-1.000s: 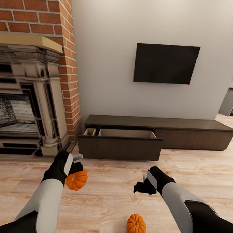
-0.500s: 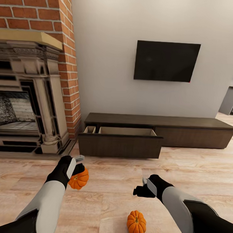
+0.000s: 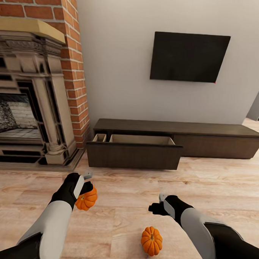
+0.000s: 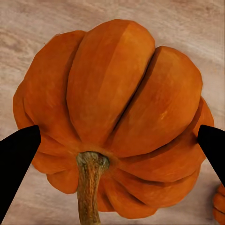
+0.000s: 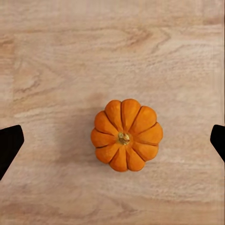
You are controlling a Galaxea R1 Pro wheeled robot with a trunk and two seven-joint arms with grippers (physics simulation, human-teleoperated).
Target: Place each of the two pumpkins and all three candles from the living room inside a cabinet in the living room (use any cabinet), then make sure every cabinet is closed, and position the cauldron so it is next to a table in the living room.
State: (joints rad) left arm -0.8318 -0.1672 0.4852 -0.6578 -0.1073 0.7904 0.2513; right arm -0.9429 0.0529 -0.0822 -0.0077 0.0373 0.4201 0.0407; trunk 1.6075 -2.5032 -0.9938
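Since a second ago my view has tipped and the cabinet [image 3: 174,145] sits higher — drawer open. Left gripper [image 3: 85,184] holds its fingers [image 4: 16,161] pinched on one pumpkin [image 3: 86,198]; right gripper [image 3: 156,207] hangs spread over the second pumpkin [image 3: 151,240] on the floor [image 3: 217,187].

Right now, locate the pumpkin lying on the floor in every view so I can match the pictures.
Head view: loose pumpkin low, right of centre, on the plank floor, below the right gripper.
Right wrist view: loose pumpkin at centre, seen from above.
Left wrist view: an orange sliver at the corner, possibly it.
Shared landmark: the plank floor.
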